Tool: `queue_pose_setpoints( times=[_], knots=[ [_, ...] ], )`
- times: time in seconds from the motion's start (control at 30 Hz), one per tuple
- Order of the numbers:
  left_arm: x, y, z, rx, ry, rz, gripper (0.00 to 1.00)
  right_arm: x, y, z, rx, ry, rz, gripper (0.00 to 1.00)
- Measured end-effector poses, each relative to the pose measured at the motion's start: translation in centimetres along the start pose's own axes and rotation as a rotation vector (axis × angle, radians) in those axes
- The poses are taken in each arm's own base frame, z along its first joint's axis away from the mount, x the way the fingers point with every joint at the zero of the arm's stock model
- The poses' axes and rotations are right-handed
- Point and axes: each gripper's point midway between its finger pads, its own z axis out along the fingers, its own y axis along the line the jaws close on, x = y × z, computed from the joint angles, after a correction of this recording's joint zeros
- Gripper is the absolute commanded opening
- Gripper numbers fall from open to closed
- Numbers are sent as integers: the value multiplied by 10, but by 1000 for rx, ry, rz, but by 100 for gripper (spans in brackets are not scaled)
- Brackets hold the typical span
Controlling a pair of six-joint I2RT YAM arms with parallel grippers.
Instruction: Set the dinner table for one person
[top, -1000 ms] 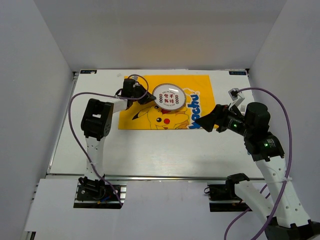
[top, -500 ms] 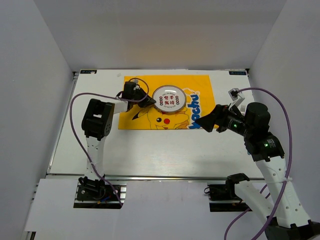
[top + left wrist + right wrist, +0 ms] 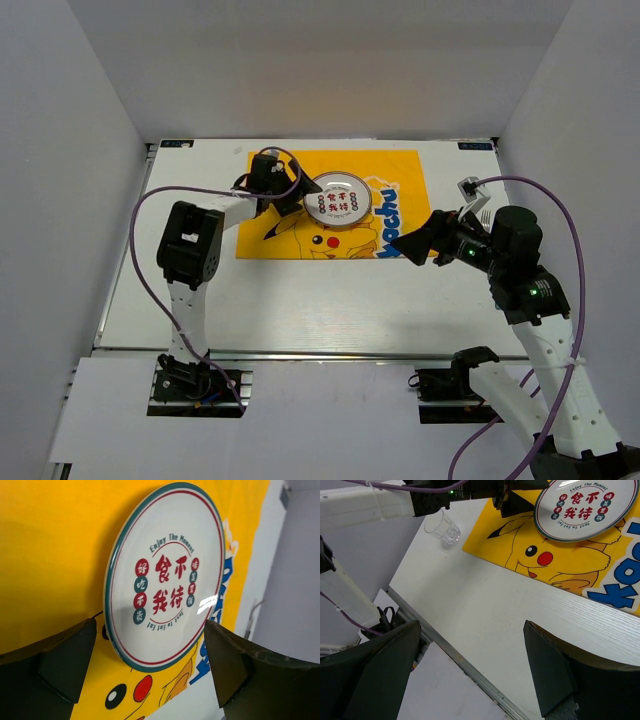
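Left tool (image 3: 294,196) has swung slightly toward the far edge since half a second ago, wrist now higher in the top view. Plate (image 3: 337,199) sits in practically the same spot. Right arm hasn't budged.

Current state:
- Left tool: spread wide, fingers (image 3: 65,665) either side of the plate's near rim in the wrist view. Plate lies ahead of and between them, not clamped. Can't tell if the left fingertip is touching the rim.
- Plate: round, white, green and red rim rings, red and green Chinese characters plus "Enjoy The Moment". Lies flat on the yellow Pikachu mat (image 3: 400,170), in its far middle.
- Mat lies on the far half of the bench (image 3: 300,300), which fills the workspace under both arms.
- Right tool (image 3: 402,248): spread open, empty, hanging over the mat's near right corner.
- Clear glass (image 3: 445,527) stands upright on the bench just off the mat's left edge, close beside the left arm.
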Motion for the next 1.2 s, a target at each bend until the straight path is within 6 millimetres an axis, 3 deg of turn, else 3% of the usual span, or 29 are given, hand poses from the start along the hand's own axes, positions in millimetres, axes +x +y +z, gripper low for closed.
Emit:
queue_pose_setpoints(
  times=[0.23, 0.43, 0.53, 0.67, 0.73, 0.8, 0.93, 1.07, 1.2],
  knots=[
    [-16, 5, -17, -204, -47, 17, 98, -1, 1, -1, -3, -2, -2, 89],
    [-45, 7, -54, -420, -131, 56, 98, -1, -6, 6, 21, 16, 10, 89],
    [-71, 4, -103, -549, -235, 84, 98, -5, -15, 12, 66, 31, 13, 89],
    [-99, 7, -197, -706, -380, 104, 98, -7, -27, 18, 118, 56, 13, 89],
    [-109, 22, -247, -782, -457, 90, 96, -9, -29, 20, 121, 59, 4, 89],
    [-107, 50, -293, -876, -497, 68, 94, -10, -30, 23, 119, 64, -1, 89],
    [-94, 114, -350, -1055, -500, 7, 89, -6, -32, 28, 107, 90, 2, 89],
    [-78, 158, -360, -1136, -429, -38, 85, -3, -30, 35, 81, 115, 9, 89],
    [-74, 178, -349, -1122, -371, -82, 82, -2, -25, 37, 54, 121, 4, 89]
  ],
)
